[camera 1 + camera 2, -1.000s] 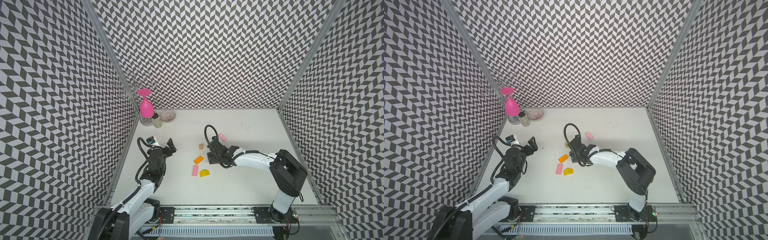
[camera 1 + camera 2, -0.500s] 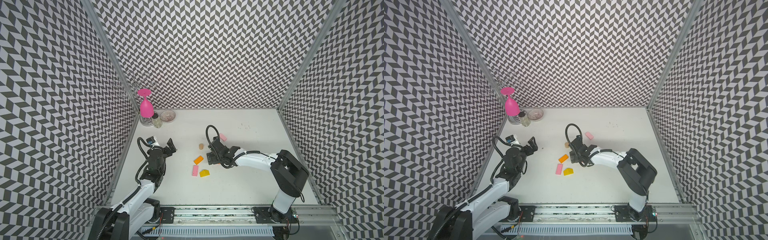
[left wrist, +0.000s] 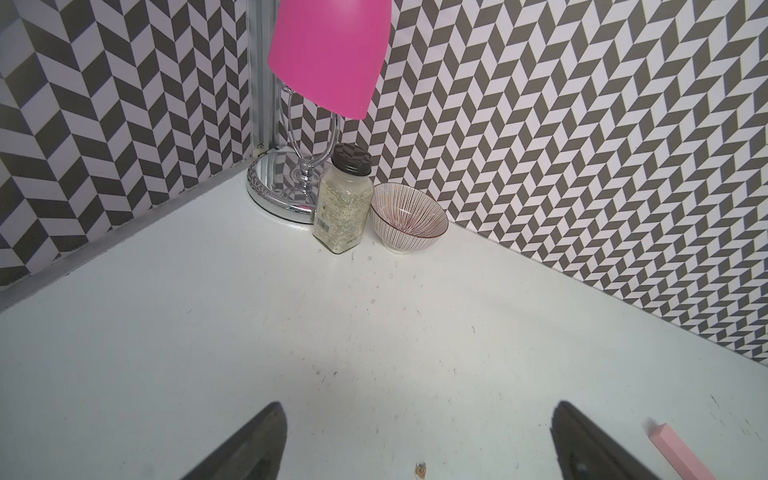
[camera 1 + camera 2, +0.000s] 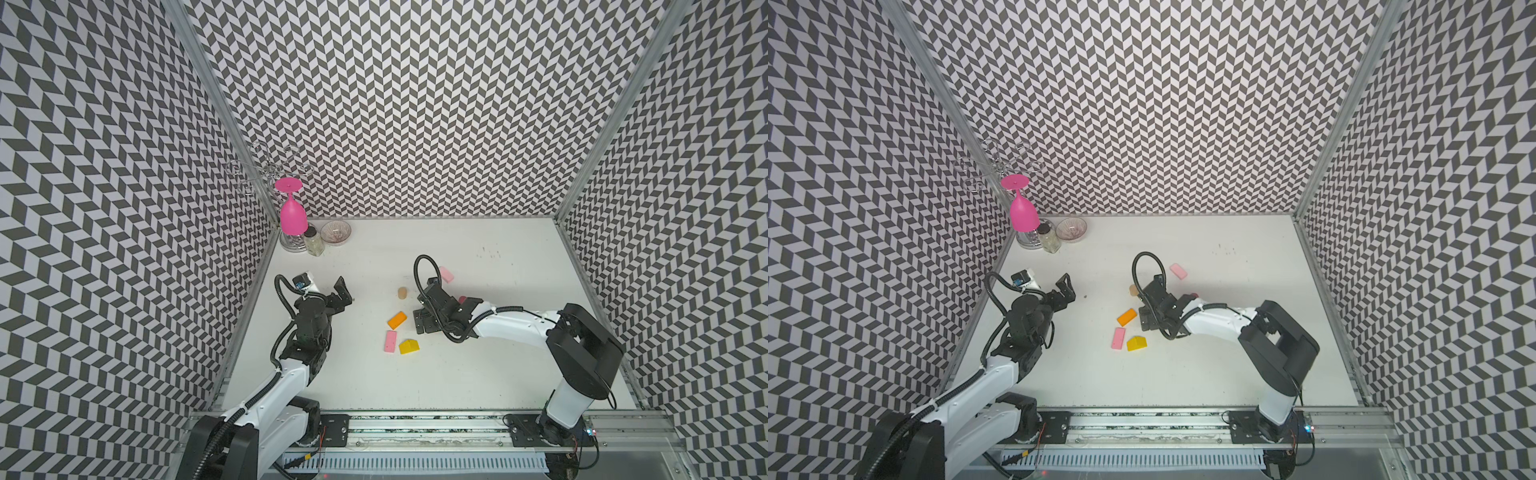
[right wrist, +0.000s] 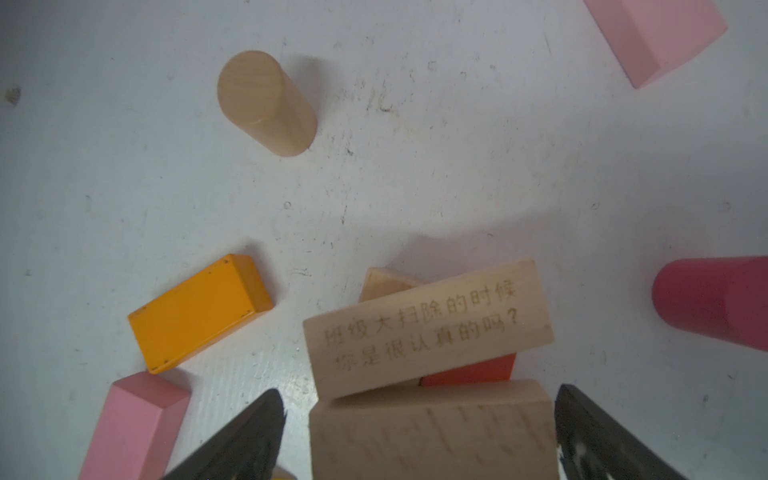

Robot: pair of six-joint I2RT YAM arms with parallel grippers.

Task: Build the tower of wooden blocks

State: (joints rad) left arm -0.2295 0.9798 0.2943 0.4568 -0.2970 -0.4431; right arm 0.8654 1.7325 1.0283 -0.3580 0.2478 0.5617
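Two robot arms reach over a white bench (image 4: 457, 374) inside zigzag-patterned walls. Over the past second the right pincer (image 5: 417, 392), at the centre of both top views, has spread its jaws to their widest, while the arm has barely shifted. This looks like a release. In the right wrist view a blurred tan block (image 5: 432, 432) sits between the wide jaws, ungripped. It lies against an engraved tan bar (image 5: 428, 328) that rests skewed across a red block (image 5: 469, 370). Together these form the low start of the tower, so one more piece seems placed.

Just left of centre in a top view, still loose, lie an orange block (image 4: 397, 320), a pink block (image 4: 390, 341), a yellow house-shaped block (image 4: 409, 346) and a tan cylinder (image 4: 402, 293). The left pincer (image 4: 340, 296), at mid-left, gapes empty over bare bench.
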